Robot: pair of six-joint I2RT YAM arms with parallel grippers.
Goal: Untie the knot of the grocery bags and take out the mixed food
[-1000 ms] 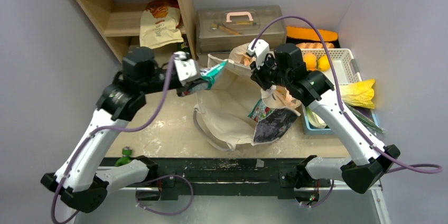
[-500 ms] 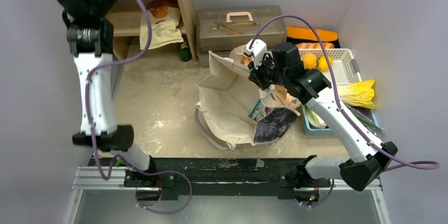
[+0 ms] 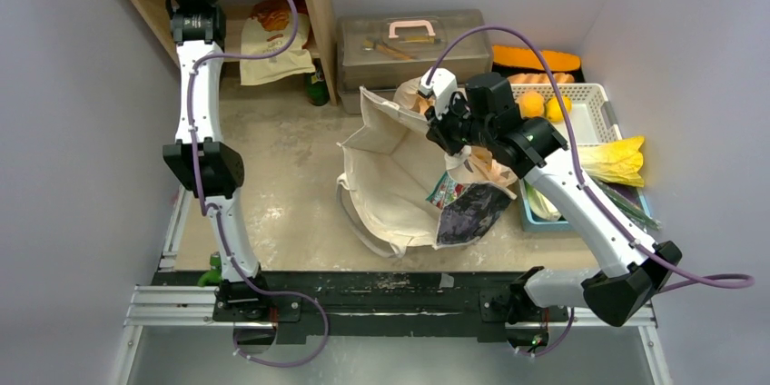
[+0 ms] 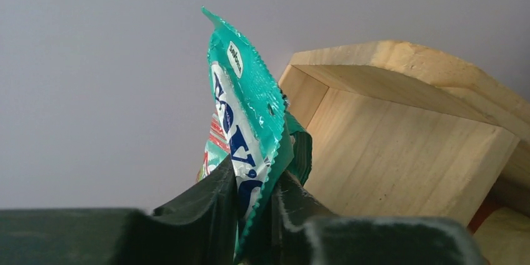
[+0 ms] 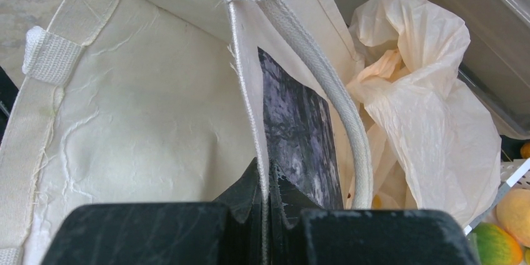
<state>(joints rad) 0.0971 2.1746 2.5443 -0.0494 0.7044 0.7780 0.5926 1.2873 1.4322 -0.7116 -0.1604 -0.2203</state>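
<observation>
- Dusty beige desk (image 3: 272, 176) between lilac-grey walls: at its near left edge you can see a green bottle (image 3: 213, 269), partly hidden behind the left arm.
- Mid-desk a cloth tote (image 3: 386, 176) gapes open. A dark printed panel droops over its near side, and you cannot see what lies under it.
- Your right hand (image 5: 267, 184) is clamped on the tote's rim, the cloth edge pinched flat between both fingers.
- Just beyond that rim sits the grocery bag (image 5: 425, 109), crumpled pale-orange plastic. Its lower half is hidden by the tote, and you cannot tell whether its handles are tied.
- To the right, orange fruits (image 3: 536, 105) lie in a white basket (image 3: 590, 94), with a yellow cabbage (image 3: 617, 160) beside it. The right arm covers part of the basket.
- Farthest back, your left hand (image 4: 256, 196) is up by the wooden shelf (image 4: 400, 152), gripping a teal packet (image 4: 247, 121). The packet's lower end is hidden between the fingers.
</observation>
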